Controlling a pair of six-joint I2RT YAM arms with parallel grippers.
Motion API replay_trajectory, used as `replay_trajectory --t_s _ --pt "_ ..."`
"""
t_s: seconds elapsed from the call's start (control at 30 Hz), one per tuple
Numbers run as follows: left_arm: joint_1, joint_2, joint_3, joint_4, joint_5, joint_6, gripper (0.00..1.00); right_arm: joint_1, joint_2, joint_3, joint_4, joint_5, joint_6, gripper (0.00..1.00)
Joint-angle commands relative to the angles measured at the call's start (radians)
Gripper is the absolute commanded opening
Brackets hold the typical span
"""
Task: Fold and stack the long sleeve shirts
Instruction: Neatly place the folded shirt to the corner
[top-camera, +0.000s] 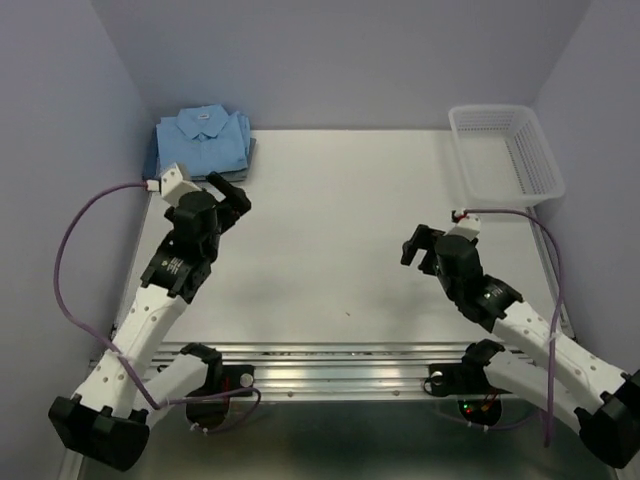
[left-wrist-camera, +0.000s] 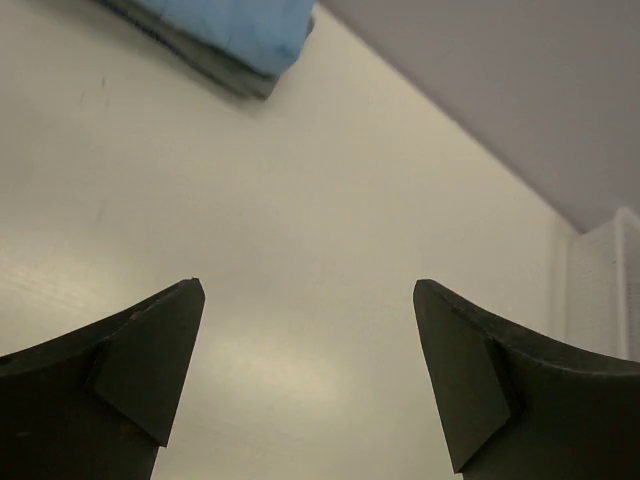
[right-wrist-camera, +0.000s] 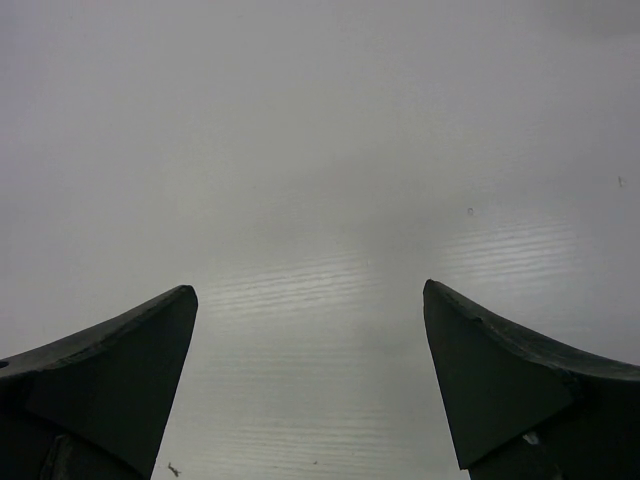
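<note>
Lying stacked at the far-left corner of the tabletop (top-camera: 340, 230), folded shirts (top-camera: 203, 140) sit apart from left pincer (left-wrist-camera: 307, 290) and right pincer (right-wrist-camera: 308, 290), both wide and empty.

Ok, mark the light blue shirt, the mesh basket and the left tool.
light blue shirt (top-camera: 205, 145), top view, folded front.
white mesh basket (top-camera: 543, 150), top view, right wall.
left tool (left-wrist-camera: 306, 284), left wrist view, midway between fingertips.
</note>
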Motion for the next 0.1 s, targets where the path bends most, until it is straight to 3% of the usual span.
replay_trajectory --t_s 0.0,0.07 --pt "-0.018 -0.011 -0.099 -0.064 -0.022 -0.142 0.99 -0.007 -0.087 -0.057 0.097 0.032 0.027 1.00" --pt "-0.018 -0.007 -0.096 -0.087 -0.034 -0.151 0.99 -0.007 -0.122 -0.060 0.099 0.037 0.016 1.00"
